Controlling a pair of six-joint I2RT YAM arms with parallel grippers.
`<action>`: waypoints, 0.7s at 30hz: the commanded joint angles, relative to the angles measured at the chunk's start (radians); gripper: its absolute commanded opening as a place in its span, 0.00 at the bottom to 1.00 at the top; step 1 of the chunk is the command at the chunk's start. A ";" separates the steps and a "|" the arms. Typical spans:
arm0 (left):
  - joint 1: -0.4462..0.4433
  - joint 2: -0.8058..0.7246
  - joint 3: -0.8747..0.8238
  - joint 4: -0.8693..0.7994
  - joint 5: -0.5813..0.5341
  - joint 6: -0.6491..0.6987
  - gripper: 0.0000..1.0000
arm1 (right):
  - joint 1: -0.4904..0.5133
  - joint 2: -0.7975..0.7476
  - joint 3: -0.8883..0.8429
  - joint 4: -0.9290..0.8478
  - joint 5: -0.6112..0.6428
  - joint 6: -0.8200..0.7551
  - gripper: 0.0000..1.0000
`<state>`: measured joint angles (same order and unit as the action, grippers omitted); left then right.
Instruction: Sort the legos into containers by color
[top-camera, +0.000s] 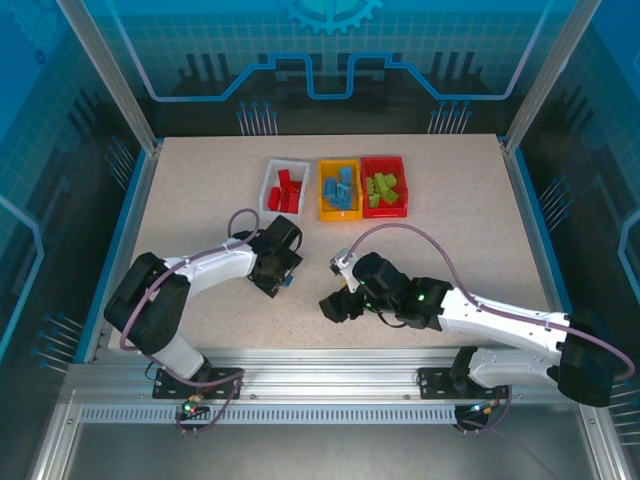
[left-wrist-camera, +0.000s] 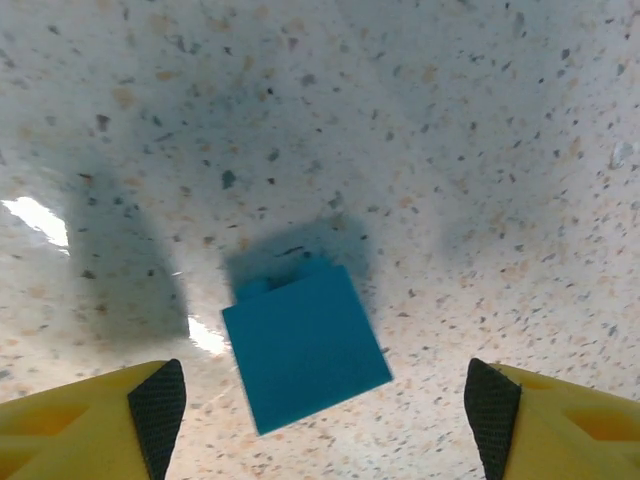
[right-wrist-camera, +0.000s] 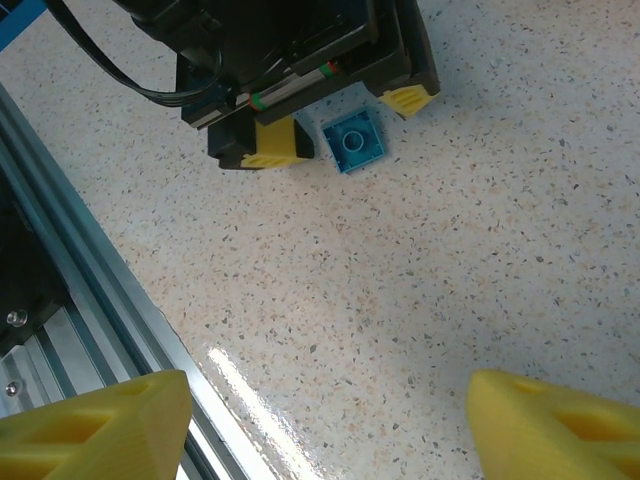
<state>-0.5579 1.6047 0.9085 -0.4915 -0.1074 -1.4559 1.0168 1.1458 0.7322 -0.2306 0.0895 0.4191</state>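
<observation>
Speckled tabletop (top-camera: 200, 180), blue lego (left-wrist-camera: 305, 345) between released left jaws, stud (right-wrist-camera: 352, 141) visible past released right jaws.

The table (top-camera: 450, 250) is a pale, speckled board. At its far middle three bins stand side by side in a row: a white bin (top-camera: 266, 190) on the left, an orange-yellow bin (top-camera: 338, 214) in the middle, and a red bin (top-camera: 386, 212) on the right. A blue brick (right-wrist-camera: 353, 141) lies alone on the bare surface nearer the front, left of centre, well apart from the bins.
</observation>
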 joint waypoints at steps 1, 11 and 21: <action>0.012 0.033 -0.001 0.016 0.024 -0.037 0.66 | 0.017 0.007 -0.008 0.025 0.006 0.017 0.73; 0.012 0.001 -0.026 0.046 0.001 -0.007 0.39 | 0.016 -0.035 -0.024 0.023 0.058 0.028 0.72; -0.014 0.030 0.319 -0.067 -0.050 0.385 0.29 | -0.297 -0.296 -0.083 0.076 0.116 0.178 0.68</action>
<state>-0.5583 1.6234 1.0893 -0.5163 -0.1162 -1.2537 0.8024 0.8982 0.6720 -0.2108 0.1928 0.5224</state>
